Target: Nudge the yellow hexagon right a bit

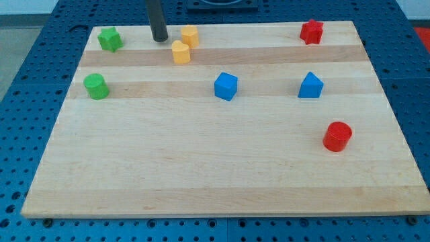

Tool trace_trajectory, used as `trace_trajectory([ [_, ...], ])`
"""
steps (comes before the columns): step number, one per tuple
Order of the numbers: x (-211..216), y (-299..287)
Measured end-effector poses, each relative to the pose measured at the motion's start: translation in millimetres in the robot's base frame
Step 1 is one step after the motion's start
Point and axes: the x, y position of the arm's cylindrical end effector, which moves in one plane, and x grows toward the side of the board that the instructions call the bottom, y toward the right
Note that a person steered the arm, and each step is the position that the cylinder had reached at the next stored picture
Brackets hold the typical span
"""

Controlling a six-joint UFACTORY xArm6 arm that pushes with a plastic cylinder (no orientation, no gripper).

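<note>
Two yellow blocks sit near the view's top, left of centre. One yellow block (190, 35) is near the board's top edge. The other yellow block (181, 52) lies just below and left of it, almost touching. The upper one is the hexagon, and the lower one is a heart. My tip (160, 39) stands on the board just left of the upper yellow block and up-left of the lower one, with a small gap to each.
A green star (110, 39) is at the top left and a green cylinder (96, 86) below it. A blue cube (226, 86) and another blue block (310, 86) lie mid-board. A red star (311, 31) is at the top right and a red cylinder (337, 136) at the lower right.
</note>
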Motion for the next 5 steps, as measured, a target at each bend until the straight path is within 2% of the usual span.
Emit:
trace_trajectory([
  [5, 7, 35],
])
